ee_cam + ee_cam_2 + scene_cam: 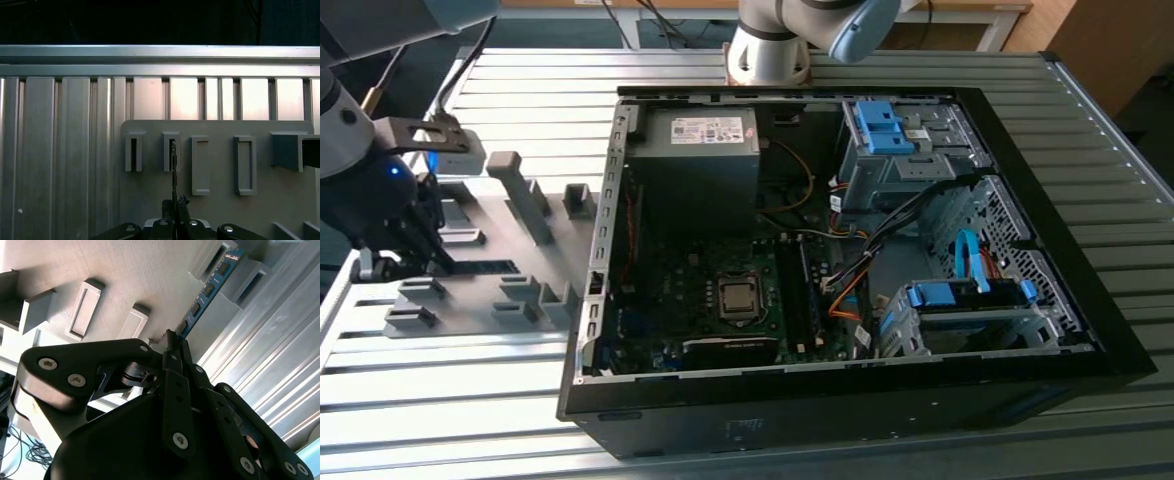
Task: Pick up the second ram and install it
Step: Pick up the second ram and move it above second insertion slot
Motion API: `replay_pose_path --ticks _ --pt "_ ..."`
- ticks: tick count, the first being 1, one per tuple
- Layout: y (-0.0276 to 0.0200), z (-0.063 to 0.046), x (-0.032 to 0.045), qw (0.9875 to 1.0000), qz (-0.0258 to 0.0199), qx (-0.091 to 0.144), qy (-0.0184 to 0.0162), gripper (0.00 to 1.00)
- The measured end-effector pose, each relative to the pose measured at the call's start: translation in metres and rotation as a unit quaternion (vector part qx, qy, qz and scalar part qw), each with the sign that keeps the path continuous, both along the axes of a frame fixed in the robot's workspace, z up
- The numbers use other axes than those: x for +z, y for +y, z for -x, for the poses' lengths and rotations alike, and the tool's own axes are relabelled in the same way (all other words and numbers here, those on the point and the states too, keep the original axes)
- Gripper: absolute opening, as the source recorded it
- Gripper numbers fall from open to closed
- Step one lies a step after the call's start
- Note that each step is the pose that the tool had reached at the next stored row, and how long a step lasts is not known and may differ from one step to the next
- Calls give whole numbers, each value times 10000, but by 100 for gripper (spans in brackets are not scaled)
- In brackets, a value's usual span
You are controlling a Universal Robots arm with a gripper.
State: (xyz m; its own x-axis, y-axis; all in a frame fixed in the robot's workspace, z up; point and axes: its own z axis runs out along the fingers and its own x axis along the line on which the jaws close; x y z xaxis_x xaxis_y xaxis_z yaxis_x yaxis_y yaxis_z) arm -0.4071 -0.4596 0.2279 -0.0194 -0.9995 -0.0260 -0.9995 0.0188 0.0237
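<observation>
The second ram (204, 292) is a thin blue-green board with dark chips, seen edge-on in the first wrist view (173, 172). It is held on edge above the grey fixture plate (125, 275), and its far end is clear of the slotted holders (171, 151). My gripper (172, 342) is shut on the near end of the stick, with one fingertip (181, 204) on each side. In the exterior view the gripper (398, 255) hangs low over the fixture plate (494, 250), at that view's left and well away from the computer.
An open computer case (627, 210) lies on the ribbed metal table (440, 390), with its motherboard (734, 300), power supply (700, 150) and blue drive bays (961, 300) exposed. Raised grey blocks (520, 190) stand on the fixture. Another arm's base (771, 45) stands behind the case.
</observation>
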Motion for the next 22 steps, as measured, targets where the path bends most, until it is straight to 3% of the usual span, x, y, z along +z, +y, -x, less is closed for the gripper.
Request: replay_pose_path --ticks 22 --pt "0 0 105 10000 0 0 0 14"
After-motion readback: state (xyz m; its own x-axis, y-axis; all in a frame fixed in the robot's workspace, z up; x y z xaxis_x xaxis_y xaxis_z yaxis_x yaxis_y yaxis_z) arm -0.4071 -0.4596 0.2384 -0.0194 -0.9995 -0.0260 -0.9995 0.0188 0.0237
